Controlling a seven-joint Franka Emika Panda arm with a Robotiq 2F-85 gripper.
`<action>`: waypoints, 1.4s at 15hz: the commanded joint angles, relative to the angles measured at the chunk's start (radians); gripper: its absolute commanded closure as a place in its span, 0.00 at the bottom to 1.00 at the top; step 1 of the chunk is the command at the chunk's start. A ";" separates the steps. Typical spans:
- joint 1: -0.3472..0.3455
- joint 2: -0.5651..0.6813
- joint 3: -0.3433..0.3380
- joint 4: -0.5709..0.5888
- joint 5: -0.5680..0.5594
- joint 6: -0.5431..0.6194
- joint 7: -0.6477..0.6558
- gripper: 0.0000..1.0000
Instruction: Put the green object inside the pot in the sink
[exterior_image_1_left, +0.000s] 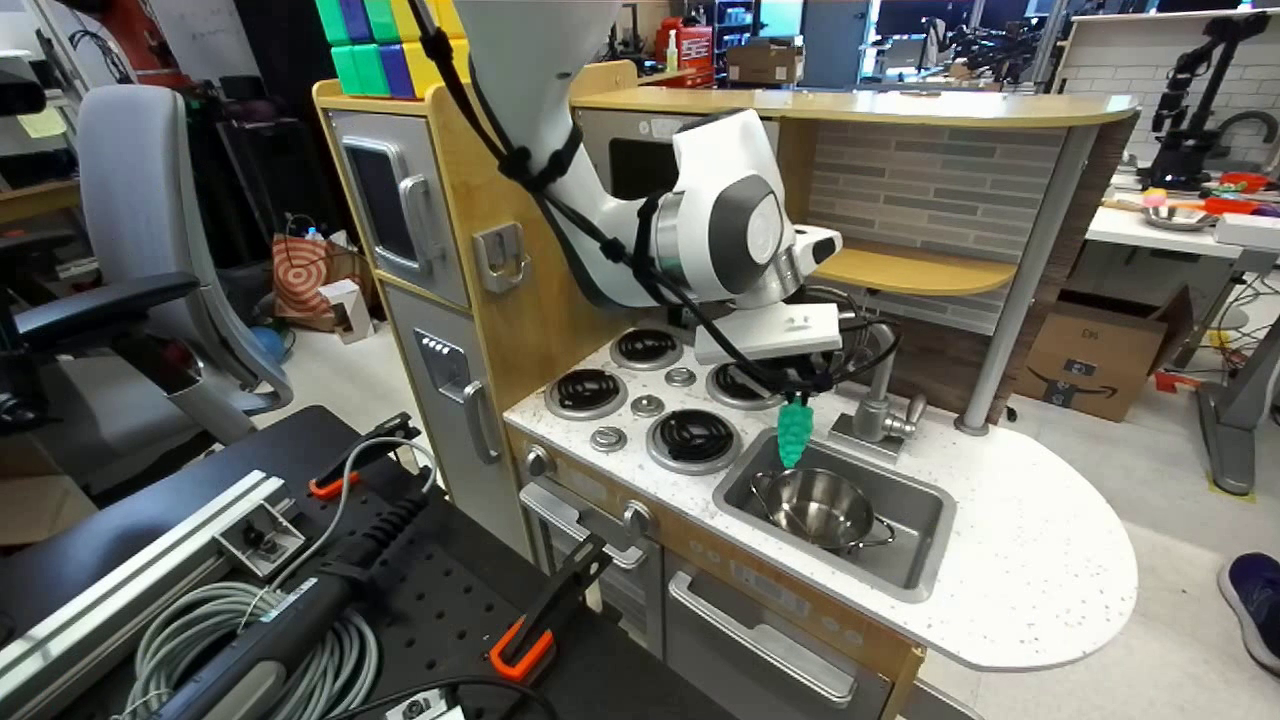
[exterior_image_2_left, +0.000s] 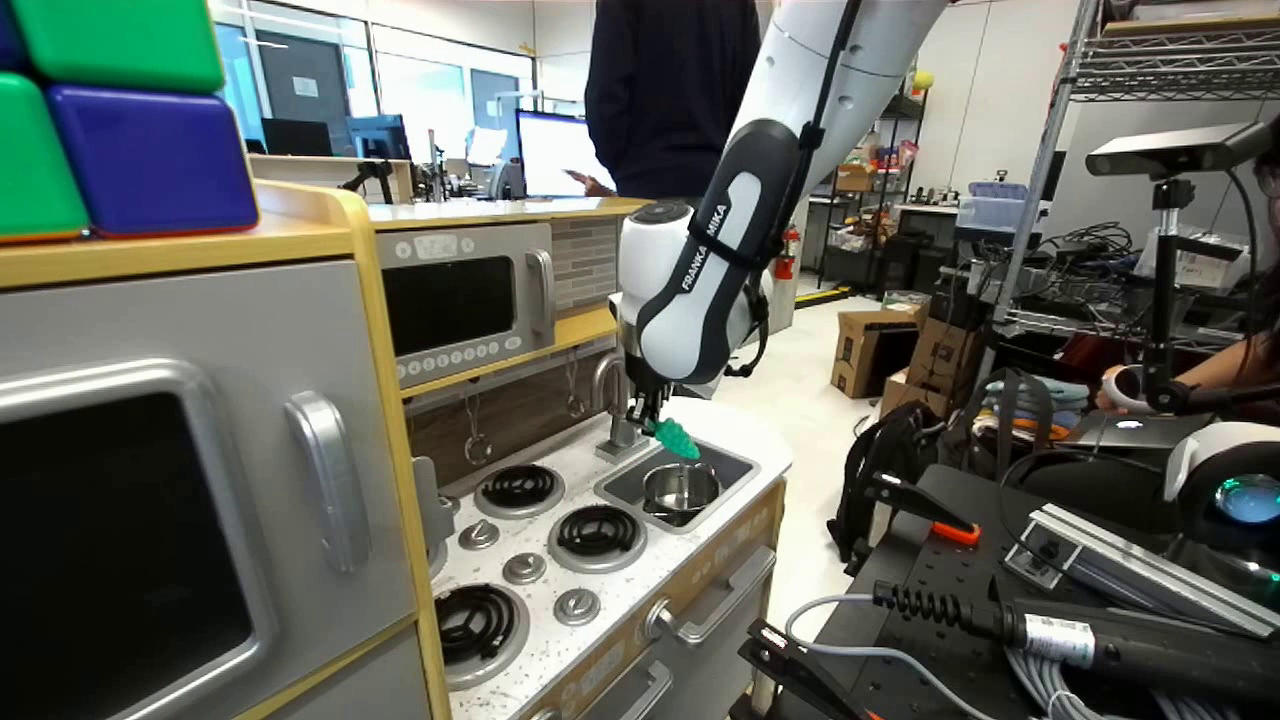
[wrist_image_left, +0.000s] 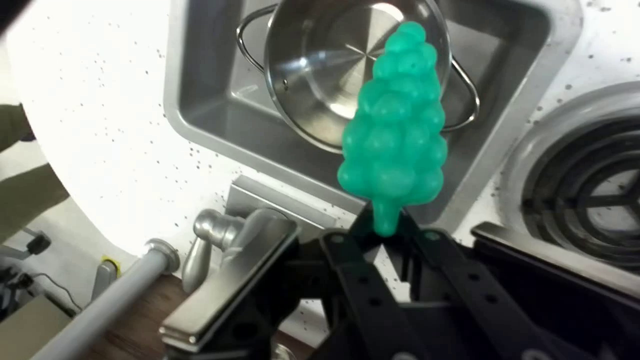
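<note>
Green knobbly cone (exterior_image_1_left: 795, 434) above round metal pot (exterior_image_1_left: 821, 507)

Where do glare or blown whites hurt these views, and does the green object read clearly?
Wrist view: counter nearly blown out at left, glints inside the pot, black pincer lacking detail at lower right; green object reads clearly, lumps and stem distinct. In an exterior view: background monitor washed to near white. In both exterior views: green object small, but its colour stands out.
</note>
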 joint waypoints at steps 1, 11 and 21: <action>-0.030 0.113 -0.008 0.190 0.014 -0.153 0.046 0.98; -0.087 0.326 0.033 0.555 0.017 -0.490 0.071 0.60; -0.133 -0.005 0.189 0.146 0.002 -0.522 -0.263 0.00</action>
